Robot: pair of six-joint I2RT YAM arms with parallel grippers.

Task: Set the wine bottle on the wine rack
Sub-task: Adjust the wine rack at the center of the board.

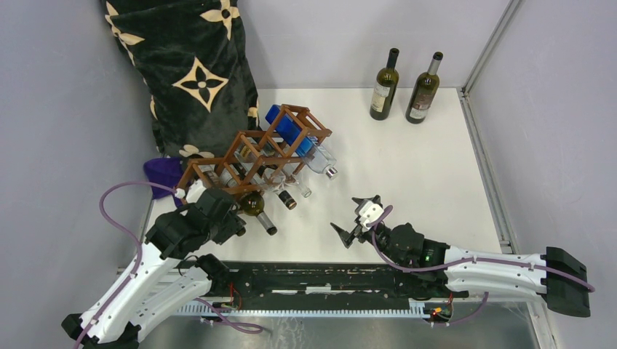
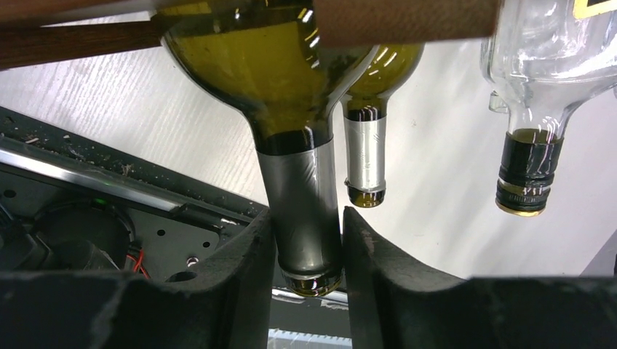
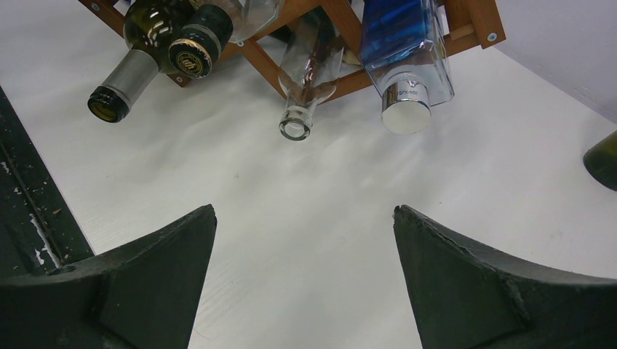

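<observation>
Overhead, white table [image 1: 407, 182], wine rack [image 1: 256, 150], grey walls [image 1: 58, 109]

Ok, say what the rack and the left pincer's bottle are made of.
Wine rack: looks like wood, reddish-brown matt stain, square screwed bars. Wine bottle in the left pincer: olive-green glass, see-through and glossy; neck sleeve grey foil, perhaps.

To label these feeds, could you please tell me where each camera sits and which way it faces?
Top external: above, behind the bases, looking down on table, wine rack, both arms.
Left wrist: on the left arm, facing racked bottles; its fingers clamp a green bottle's neck.
Right wrist: low over the table, facing the rack; open fingers show.
Shared: both wrist views show the black-capped bottle.
</observation>
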